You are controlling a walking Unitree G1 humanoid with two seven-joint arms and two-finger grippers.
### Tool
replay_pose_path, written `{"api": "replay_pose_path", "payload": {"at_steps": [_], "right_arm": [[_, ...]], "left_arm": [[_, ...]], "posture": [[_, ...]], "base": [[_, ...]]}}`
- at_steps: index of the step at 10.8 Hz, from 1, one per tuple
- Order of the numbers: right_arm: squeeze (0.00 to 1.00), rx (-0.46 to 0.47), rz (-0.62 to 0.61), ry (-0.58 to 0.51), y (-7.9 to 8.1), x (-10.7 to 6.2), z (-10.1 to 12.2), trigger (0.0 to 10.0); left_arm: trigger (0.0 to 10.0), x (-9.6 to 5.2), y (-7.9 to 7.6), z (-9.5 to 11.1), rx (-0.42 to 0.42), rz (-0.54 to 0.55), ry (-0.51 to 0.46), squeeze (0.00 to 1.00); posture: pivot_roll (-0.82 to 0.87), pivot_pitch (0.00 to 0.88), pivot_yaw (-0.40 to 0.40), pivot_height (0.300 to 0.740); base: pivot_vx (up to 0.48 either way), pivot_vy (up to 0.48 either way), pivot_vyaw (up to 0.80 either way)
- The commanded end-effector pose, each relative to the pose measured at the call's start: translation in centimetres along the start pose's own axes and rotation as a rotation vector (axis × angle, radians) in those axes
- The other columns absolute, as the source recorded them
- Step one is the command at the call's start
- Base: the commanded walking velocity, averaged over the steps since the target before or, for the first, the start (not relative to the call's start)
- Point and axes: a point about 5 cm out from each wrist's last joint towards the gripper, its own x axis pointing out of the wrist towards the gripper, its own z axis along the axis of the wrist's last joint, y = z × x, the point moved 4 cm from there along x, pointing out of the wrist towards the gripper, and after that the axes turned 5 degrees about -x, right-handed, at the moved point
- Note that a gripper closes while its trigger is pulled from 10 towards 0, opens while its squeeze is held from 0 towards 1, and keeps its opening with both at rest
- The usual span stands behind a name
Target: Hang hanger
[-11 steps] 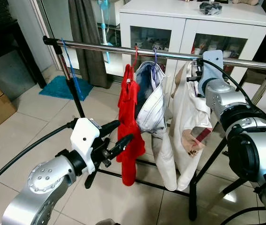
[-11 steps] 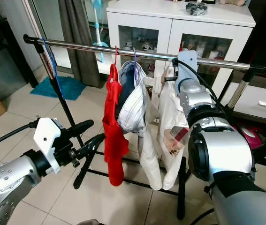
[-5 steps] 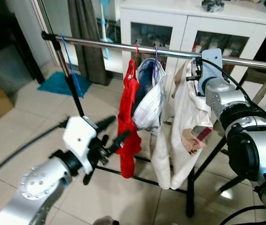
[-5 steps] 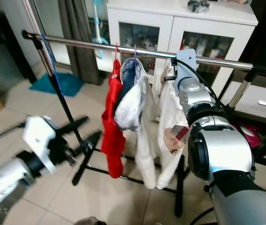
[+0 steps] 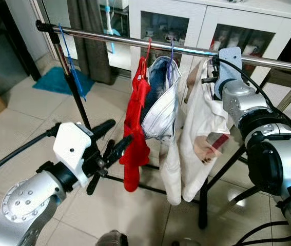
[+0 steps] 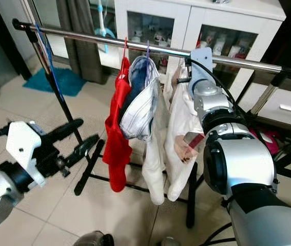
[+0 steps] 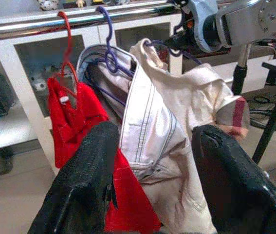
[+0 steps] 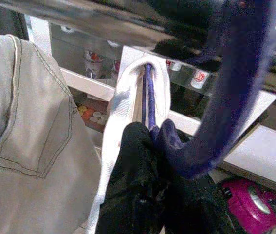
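Left eye view: left gripper (image 5: 112, 138) low at centre-left, fingers apart, holding nothing, just beside a red garment (image 5: 136, 128) on the steel rail (image 5: 135, 42).

Right eye view: right gripper (image 6: 182, 72) at upper centre, up by that rail.

Right wrist view: fingers (image 8: 138, 161) pinched together on the purple hanger (image 8: 235, 97), hook in front of the rail, inside a white shirt's (image 8: 123, 107) collar.

silver arms, black cables, black-fingered tools

Hanging from the rail (image 6: 99, 39): red garment (image 6: 116, 138), pale trousers (image 6: 139, 110), cream shirt (image 6: 178, 130). Right arm (image 6: 207, 102) raised to the rail; left gripper (image 6: 81, 141) open below it.
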Motion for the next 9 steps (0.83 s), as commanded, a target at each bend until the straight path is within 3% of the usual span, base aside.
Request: {"api": "replay_pose_path", "payload": {"at_steps": [1, 2, 4, 6, 9], "right_arm": [[0.31, 0.030, 0.012, 0.061, 0.6, 0.0, -1.9, 10.0], [1.00, 0.054, -0.002, 0.026, 0.3, 0.0, -1.6, 10.0], [1.00, 0.043, 0.025, -0.070, 0.1, -0.1, -0.6, 10.0], [1.00, 0.131, 0.080, -0.159, 0.3, -0.4, -0.1, 10.0], [1.00, 0.195, 0.091, -0.292, 0.3, -2.9, -0.9, 10.0]], "left_arm": [[10.0, -0.3, -0.3, 0.4, 0.006, -0.007, -0.001, 0.00], [10.0, -0.2, -0.4, 0.3, 0.001, -0.012, -0.003, 0.00], [10.0, 0.2, -0.2, 0.4, -0.010, -0.015, -0.015, 0.00], [10.0, 0.6, 0.1, 0.3, -0.017, -0.024, -0.018, 0.00], [10.0, 1.5, 1.3, -1.2, -0.093, 0.024, -0.022, 0.00]], "posture": [[0.11, 0.136, 0.011, 0.740], [0.12, 0.135, 0.009, 0.740], [0.11, 0.105, 0.026, 0.740], [0.10, 0.081, 0.039, 0.740], [0.04, 0.000, 0.097, 0.740]], "base": [[0.000, 0.000, 0.00], [0.000, 0.000, 0.00], [0.000, 0.000, 0.00], [0.000, 0.000, 0.00], [0.000, 0.000, 0.00]]}}
